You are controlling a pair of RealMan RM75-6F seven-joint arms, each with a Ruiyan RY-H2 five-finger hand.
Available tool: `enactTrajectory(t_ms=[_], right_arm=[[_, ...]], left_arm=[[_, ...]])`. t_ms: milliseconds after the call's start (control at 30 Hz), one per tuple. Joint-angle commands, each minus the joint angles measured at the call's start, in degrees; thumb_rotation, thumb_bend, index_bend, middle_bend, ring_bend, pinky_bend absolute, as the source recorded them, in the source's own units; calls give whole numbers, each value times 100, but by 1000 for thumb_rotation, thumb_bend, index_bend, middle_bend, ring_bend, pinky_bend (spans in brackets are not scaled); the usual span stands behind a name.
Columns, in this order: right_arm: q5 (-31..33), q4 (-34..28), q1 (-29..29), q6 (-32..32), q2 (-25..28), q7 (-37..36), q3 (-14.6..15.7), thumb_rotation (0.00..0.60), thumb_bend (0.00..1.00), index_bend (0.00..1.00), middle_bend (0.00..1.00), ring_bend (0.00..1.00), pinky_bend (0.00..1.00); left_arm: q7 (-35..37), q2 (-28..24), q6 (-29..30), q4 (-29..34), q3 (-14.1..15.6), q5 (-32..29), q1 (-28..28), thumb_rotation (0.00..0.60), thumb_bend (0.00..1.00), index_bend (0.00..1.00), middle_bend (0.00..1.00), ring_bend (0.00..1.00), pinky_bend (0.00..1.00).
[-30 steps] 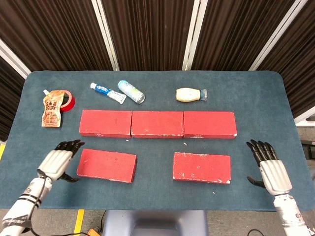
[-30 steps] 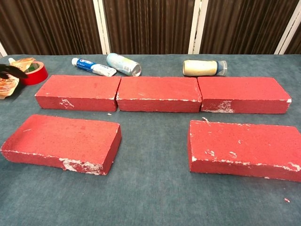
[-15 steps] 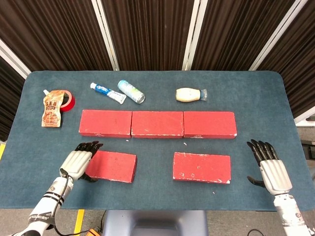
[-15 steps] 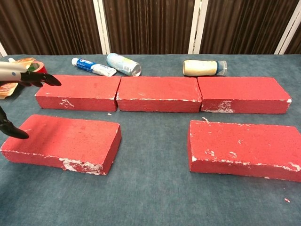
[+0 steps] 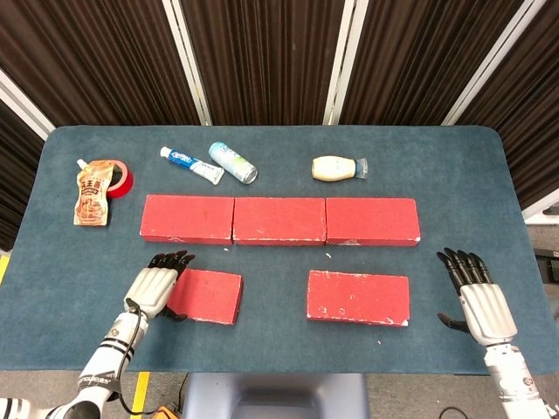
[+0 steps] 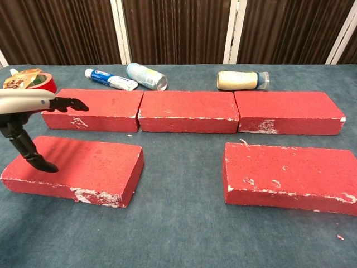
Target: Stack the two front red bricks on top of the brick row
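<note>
- Left hand [image 5: 160, 284] hovers over the front left brick's [image 5: 207, 297] nine-o'clock end, fingers spread wide, holding nothing; the chest view shows its thumb dipping towards the top.
- Brick row [image 5: 279, 220], chipped, at twelve; front right brick [image 5: 358, 298] at three.
- Right hand [image 5: 476, 292], head view only, spread wide.

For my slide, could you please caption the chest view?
Left hand open over the front left brick, before the brick row.
</note>
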State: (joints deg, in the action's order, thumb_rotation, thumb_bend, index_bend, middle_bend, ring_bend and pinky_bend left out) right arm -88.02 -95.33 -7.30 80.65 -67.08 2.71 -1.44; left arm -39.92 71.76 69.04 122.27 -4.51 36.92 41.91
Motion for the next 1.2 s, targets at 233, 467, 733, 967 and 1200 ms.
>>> enactTrajectory(t_ms=[233, 467, 733, 967, 1200], right_arm=[[8, 14, -2, -5, 8, -34, -2, 600, 0, 93, 140, 36, 0], [20, 20, -7, -13, 4, -44, -7, 600, 0, 92, 140, 36, 0], [38, 15, -13, -34, -14, -7, -5, 600, 0, 93, 140, 36, 0], [55, 8, -20, -52, -37, 40, -5, 600, 0, 94, 140, 36, 0], [74, 1, -20, -61, -44, 62, -4, 600, 0, 96, 140, 36, 0]], left_arm=[[-111, 437, 172, -284, 6, -123, 109, 600, 0, 0, 0, 0, 0], [-204, 471, 173, -309, 54, -277, 159, 600, 0, 0, 0, 0, 0], [-204, 450, 88, -398, 256, -357, 125, 600, 0, 0, 0, 0, 0], [-99, 561, 49, -574, 276, -243, 104, 600, 0, 0, 0, 0, 0], [-122, 690, 25, -676, 292, -279, 128, 600, 0, 0, 0, 0, 0]])
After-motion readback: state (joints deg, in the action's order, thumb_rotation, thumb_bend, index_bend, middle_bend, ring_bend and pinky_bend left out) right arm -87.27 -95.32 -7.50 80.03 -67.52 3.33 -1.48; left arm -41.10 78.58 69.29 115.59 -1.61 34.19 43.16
